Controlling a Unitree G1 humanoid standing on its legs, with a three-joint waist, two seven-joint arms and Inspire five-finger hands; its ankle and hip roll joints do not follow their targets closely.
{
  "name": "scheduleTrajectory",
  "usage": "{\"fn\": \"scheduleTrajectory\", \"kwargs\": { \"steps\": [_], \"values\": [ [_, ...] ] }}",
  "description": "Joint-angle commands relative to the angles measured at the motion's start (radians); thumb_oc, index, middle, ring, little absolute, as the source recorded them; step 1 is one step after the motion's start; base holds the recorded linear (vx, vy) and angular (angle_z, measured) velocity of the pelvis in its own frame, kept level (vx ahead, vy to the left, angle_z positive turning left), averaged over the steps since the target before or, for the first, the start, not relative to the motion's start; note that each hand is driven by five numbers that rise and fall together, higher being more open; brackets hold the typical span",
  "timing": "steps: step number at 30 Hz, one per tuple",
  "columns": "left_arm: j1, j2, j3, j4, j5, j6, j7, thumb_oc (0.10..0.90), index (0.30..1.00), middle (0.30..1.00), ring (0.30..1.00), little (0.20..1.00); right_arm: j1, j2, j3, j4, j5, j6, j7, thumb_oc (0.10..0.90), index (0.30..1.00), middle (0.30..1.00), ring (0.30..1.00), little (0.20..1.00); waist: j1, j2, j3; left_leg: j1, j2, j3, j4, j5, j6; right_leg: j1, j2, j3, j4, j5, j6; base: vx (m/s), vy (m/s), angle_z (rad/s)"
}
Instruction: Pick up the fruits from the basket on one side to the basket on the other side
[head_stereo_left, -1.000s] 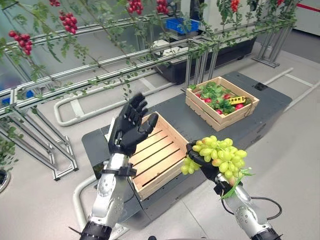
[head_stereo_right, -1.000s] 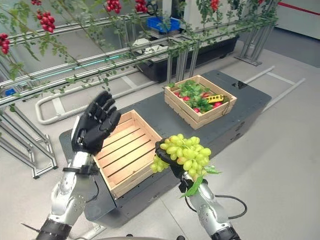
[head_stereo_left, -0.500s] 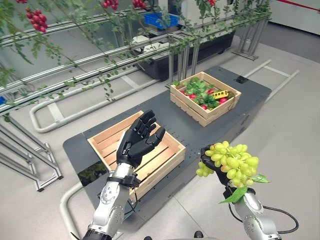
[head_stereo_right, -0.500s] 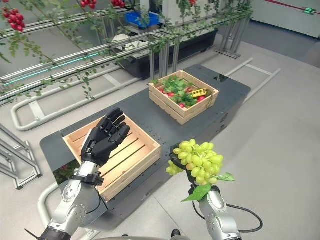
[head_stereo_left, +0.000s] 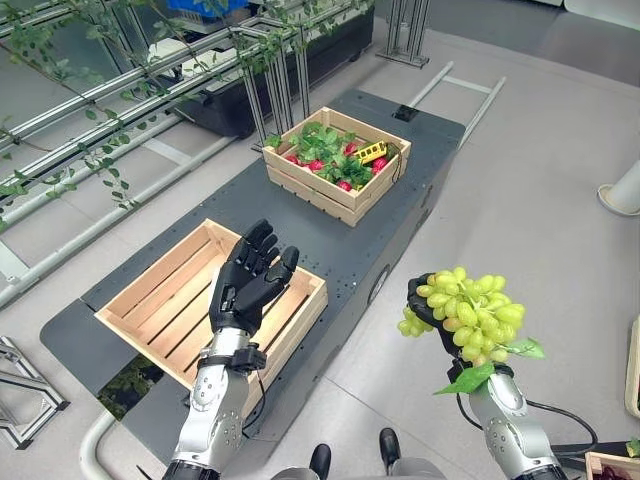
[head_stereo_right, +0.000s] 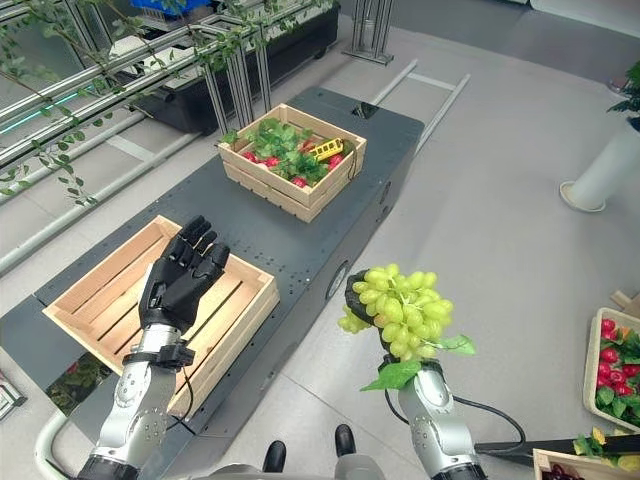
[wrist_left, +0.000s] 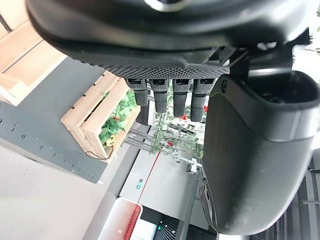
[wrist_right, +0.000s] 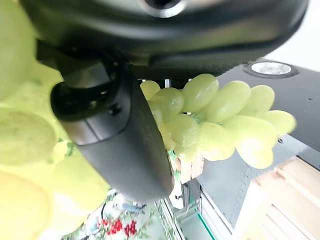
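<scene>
A bunch of green grapes (head_stereo_left: 470, 312) with a green leaf is held up in my right hand (head_stereo_left: 428, 305), whose fingers curl round it, over the floor to the right of the dark platform (head_stereo_left: 340, 235). The grapes (wrist_right: 220, 115) press against that hand's thumb in the right wrist view. My left hand (head_stereo_left: 245, 285) is raised, fingers straight and empty, above the empty slatted wooden crate (head_stereo_left: 160, 300) at the near left. A second wooden crate (head_stereo_left: 330, 160), filled with green leaves, red fruit and a yellow piece, stands at the platform's far end.
Metal rails with green vines (head_stereo_left: 130, 90) run along the far left. A black planter (head_stereo_left: 270, 70) stands behind the platform. At the lower right edge a basket with red fruit (head_stereo_right: 615, 360) sits on the floor. A tall white plant pot (head_stereo_left: 622, 190) stands at the right.
The whole view has swung to the right and downward, so the crates have shifted left in the picture. My left hand has lowered slightly over the empty crate. The right hand keeps the grapes.
</scene>
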Motion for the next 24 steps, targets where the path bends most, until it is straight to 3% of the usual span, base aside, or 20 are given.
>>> {"fn": "scheduleTrajectory", "kwargs": {
  "steps": [1, 6, 9, 10, 11, 12, 13, 17, 18, 19, 21, 22, 24],
  "values": [
    [-0.073, 0.023, 0.043, -0.035, 0.014, -0.119, -0.037, 0.800, 0.900, 0.900, 0.900, 0.900, -0.046, 0.008, -0.046, -0.158, -0.049, -0.105, -0.001, 0.400, 0.300, 0.300, 0.300, 0.300, -0.023, 0.017, -0.094, -0.005, -0.010, 0.077, 0.002, -0.059, 0.027, 0.049, 0.052, -0.030, 0.013, -0.019, -0.079, -0.07, 0.149, -0.20],
    [-0.083, 0.026, 0.010, -0.035, 0.028, -0.104, -0.041, 0.800, 0.900, 0.900, 0.900, 0.900, -0.019, 0.012, -0.051, -0.162, -0.040, -0.099, 0.018, 0.400, 0.300, 0.300, 0.300, 0.300, -0.050, 0.027, -0.077, -0.011, -0.020, 0.121, 0.002, -0.072, 0.046, -0.002, 0.036, 0.000, 0.027, 0.018, -0.047, -0.09, 0.151, -0.31],
    [-0.078, 0.032, 0.002, -0.028, 0.037, -0.102, -0.036, 0.800, 0.900, 0.900, 0.900, 0.900, -0.007, 0.010, -0.052, -0.164, -0.034, -0.088, 0.042, 0.400, 0.300, 0.300, 0.300, 0.300, -0.056, 0.027, -0.070, -0.016, -0.022, 0.158, 0.002, -0.082, 0.047, -0.039, 0.021, -0.018, 0.018, 0.053, -0.024, -0.11, 0.131, -0.43],
    [-0.071, 0.037, 0.007, -0.031, 0.040, -0.098, -0.029, 0.800, 0.900, 0.900, 0.900, 0.900, -0.010, 0.008, -0.052, -0.162, -0.027, -0.079, 0.055, 0.400, 0.300, 0.300, 0.300, 0.300, -0.051, 0.027, -0.068, -0.014, -0.018, 0.181, 0.002, -0.085, 0.045, -0.050, 0.014, -0.053, 0.026, 0.060, -0.018, -0.13, 0.070, -0.67],
    [-0.054, 0.048, 0.023, -0.036, 0.048, -0.105, 0.005, 0.800, 0.900, 0.900, 0.900, 0.900, -0.032, 0.011, -0.042, -0.150, -0.020, -0.059, 0.091, 0.400, 0.300, 0.300, 0.300, 0.300, -0.030, 0.029, -0.055, -0.007, -0.008, 0.239, 0.002, -0.088, 0.042, -0.078, 0.000, -0.180, 0.125, 0.064, -0.008, -0.11, 0.041, -0.77],
    [-0.051, 0.050, 0.028, -0.037, 0.049, -0.107, 0.007, 0.800, 0.900, 0.900, 0.900, 0.900, -0.036, 0.012, -0.039, -0.148, -0.019, -0.056, 0.095, 0.400, 0.300, 0.300, 0.300, 0.300, -0.025, 0.029, -0.055, -0.009, -0.006, 0.251, 0.002, -0.087, 0.041, -0.084, -0.003, -0.199, 0.140, 0.061, -0.008, -0.16, 0.049, -1.09],
    [-0.039, 0.056, 0.049, -0.040, 0.057, -0.111, 0.013, 0.800, 0.900, 0.900, 0.900, 0.900, -0.053, 0.018, -0.026, -0.138, -0.022, -0.053, 0.115, 0.400, 0.300, 0.300, 0.300, 0.300, -0.005, 0.038, -0.049, -0.012, 0.010, 0.295, 0.002, -0.080, 0.041, -0.085, -0.019, -0.283, 0.257, 0.015, -0.018, -0.14, 0.032, -1.15],
    [-0.055, 0.065, 0.071, -0.016, 0.033, -0.091, -0.011, 0.800, 0.900, 0.900, 0.900, 0.900, -0.071, 0.032, 0.004, -0.120, -0.033, -0.065, 0.092, 0.400, 0.300, 0.300, 0.300, 0.300, 0.019, 0.036, -0.059, -0.045, 0.012, 0.300, 0.002, -0.051, 0.049, -0.076, -0.017, -0.300, 0.447, -0.067, -0.045, -0.09, -0.030, -1.09],
    [-0.056, 0.064, 0.071, -0.013, 0.031, -0.092, -0.009, 0.800, 0.900, 0.900, 0.900, 0.900, -0.072, 0.033, 0.007, -0.117, -0.034, -0.065, 0.093, 0.400, 0.300, 0.300, 0.300, 0.300, 0.022, 0.034, -0.060, -0.047, 0.012, 0.302, 0.002, -0.048, 0.047, -0.068, -0.020, -0.303, 0.435, -0.070, -0.046, -0.04, -0.185, -0.37],
    [-0.057, 0.060, 0.075, 0.002, 0.018, -0.097, -0.014, 0.800, 0.900, 0.900, 0.900, 0.900, -0.075, 0.036, 0.019, -0.103, -0.036, -0.071, 0.113, 0.400, 0.300, 0.300, 0.300, 0.300, 0.039, 0.018, -0.063, -0.054, 0.019, 0.318, 0.006, -0.035, 0.030, 0.022, -0.021, -0.332, 0.306, -0.109, -0.054, -0.03, -0.220, -0.33],
    [-0.062, 0.056, 0.060, 0.005, 0.023, -0.099, -0.003, 0.800, 0.900, 0.900, 0.900, 0.900, -0.077, 0.035, 0.035, -0.092, -0.039, -0.080, 0.115, 0.400, 0.300, 0.300, 0.300, 0.300, 0.060, -0.005, -0.071, -0.093, 0.030, 0.351, 0.043, -0.039, -0.001, 0.115, -0.017, -0.352, 0.135, -0.120, -0.059, -0.06, -0.258, -0.46],
    [-0.073, 0.049, 0.047, 0.007, 0.013, -0.087, 0.013, 0.800, 0.900, 0.900, 0.900, 0.900, -0.092, 0.025, 0.038, -0.094, -0.021, -0.062, 0.108, 0.400, 0.300, 0.300, 0.300, 0.300, 0.054, -0.008, -0.070, -0.100, 0.037, 0.351, 0.048, -0.033, -0.010, 0.117, 0.001, -0.312, 0.089, -0.102, -0.063, -0.04, -0.163, -0.50],
    [-0.093, 0.042, 0.028, 0.004, -0.013, -0.096, 0.011, 0.800, 0.900, 0.900, 0.900, 0.900, -0.113, 0.015, 0.045, -0.098, -0.028, -0.066, 0.096, 0.400, 0.300, 0.300, 0.300, 0.300, 0.047, -0.008, -0.067, -0.102, 0.047, 0.357, 0.046, -0.025, -0.019, 0.120, 0.006, -0.304, 0.047, -0.089, -0.075, -0.05, -0.120, -0.48]
  ]
}}
